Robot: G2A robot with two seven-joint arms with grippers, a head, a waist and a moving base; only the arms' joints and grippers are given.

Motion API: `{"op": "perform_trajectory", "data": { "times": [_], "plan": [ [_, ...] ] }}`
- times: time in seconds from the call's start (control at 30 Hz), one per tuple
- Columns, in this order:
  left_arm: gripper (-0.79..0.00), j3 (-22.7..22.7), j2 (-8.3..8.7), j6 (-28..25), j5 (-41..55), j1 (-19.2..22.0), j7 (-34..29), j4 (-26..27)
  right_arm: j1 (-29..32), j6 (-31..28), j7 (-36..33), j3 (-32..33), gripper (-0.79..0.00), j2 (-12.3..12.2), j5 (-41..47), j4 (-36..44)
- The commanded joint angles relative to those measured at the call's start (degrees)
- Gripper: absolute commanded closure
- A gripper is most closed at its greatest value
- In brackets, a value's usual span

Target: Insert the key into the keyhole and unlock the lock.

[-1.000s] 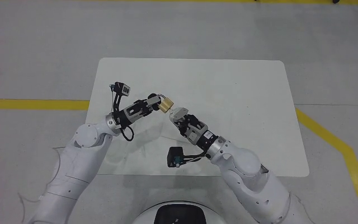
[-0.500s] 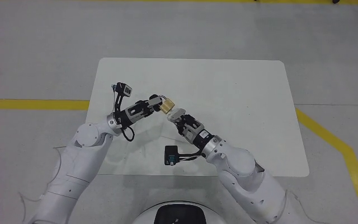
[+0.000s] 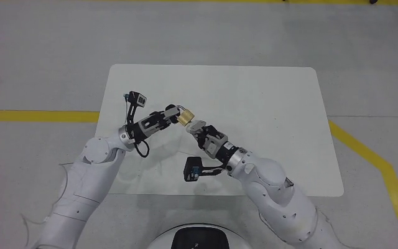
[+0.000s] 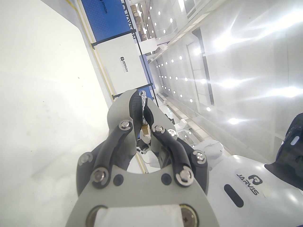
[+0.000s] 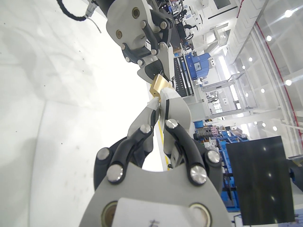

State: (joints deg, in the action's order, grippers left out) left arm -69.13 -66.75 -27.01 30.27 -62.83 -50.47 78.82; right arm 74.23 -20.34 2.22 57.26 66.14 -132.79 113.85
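A small brass padlock (image 3: 185, 116) hangs in the air above the middle of the white table (image 3: 267, 99). My left gripper (image 3: 175, 114) is shut on its metal shackle (image 4: 142, 106); a bit of the brass body (image 4: 144, 130) shows between the fingers. In the right wrist view the padlock (image 5: 159, 85) sits just beyond my right gripper (image 5: 160, 100), which is shut on the key (image 5: 160, 113). The key's tip meets the lock's bottom face. From above, my right gripper (image 3: 194, 127) touches the lock from the near right.
Both arms meet over the table's left-centre. The right and far parts of the table carry nothing. A yellow floor line (image 3: 43, 116) runs left of the table, another (image 3: 364, 152) to its right.
The right arm has rotated at the wrist and its camera has shifted slightly. Its gripper has closed in on the padlock. The left arm and lock have stayed nearly still.
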Motion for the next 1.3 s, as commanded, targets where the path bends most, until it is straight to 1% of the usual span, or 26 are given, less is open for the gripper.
{"op": "perform_trajectory", "data": {
  "times": [0.0,0.07,0.2,0.47,0.73,0.9,1.1,1.13,1.17,1.2,1.27],
  "plan": [
    [0.0,0.0,0.01,-0.8,-0.3,-0.1,-0.5,0.4,0.1,-0.7,0.7,0.9,0.0,0.1,4.2,-0.8],
    [0.0,-0.1,0.03,-2.0,-1.1,-0.2,-0.7,0.7,-0.3,-2.1,1.6,2.0,0.0,0.3,9.7,-1.7],
    [0.0,-0.3,0.01,-2.9,-1.3,-0.4,-0.5,0.9,-1.1,-4.0,3.4,3.8,0.0,0.4,17.0,-3.6],
    [0.0,-0.6,0.02,-3.6,-1.8,-0.6,-0.4,1.0,-1.3,-6.6,6.9,5.9,0.0,0.4,24.1,-5.7],
    [0.0,-1.0,0.13,-4.5,-4.5,-0.9,0.5,1.7,-2.6,-13.4,10.2,8.2,0.0,0.2,33.8,-9.0],
    [0.0,-1.1,0.2,-4.7,-6.3,-1.1,1.3,2.4,-2.8,-15.9,11.1,9.2,0.0,0.1,37.7,-10.1],
    [0.0,-1.3,0.26,-4.7,-7.4,-1.4,2.0,2.8,-2.9,-16.5,11.0,9.4,0.0,-0.1,38.7,-10.5],
    [0.0,-1.3,0.27,-4.7,-7.6,-1.4,2.0,2.9,-3.0,-16.7,10.9,9.4,-0.043,-0.1,38.9,-10.6],
    [0.0,-1.3,0.28,-4.7,-7.7,-1.4,2.0,3.0,-3.1,-16.9,10.7,9.4,-0.363,-0.1,39.1,-10.7],
    [0.0,-1.4,0.29,-4.6,-7.8,-1.4,2.1,3.0,-3.2,-17.0,10.6,9.3,-0.785,-0.1,39.2,-10.8],
    [0.0,-1.4,0.3,-4.5,-7.9,-1.4,2.2,3.1,-3.5,-16.9,9.9,9.6,-0.785,-0.1,38.9,-11.0]
  ]
}}
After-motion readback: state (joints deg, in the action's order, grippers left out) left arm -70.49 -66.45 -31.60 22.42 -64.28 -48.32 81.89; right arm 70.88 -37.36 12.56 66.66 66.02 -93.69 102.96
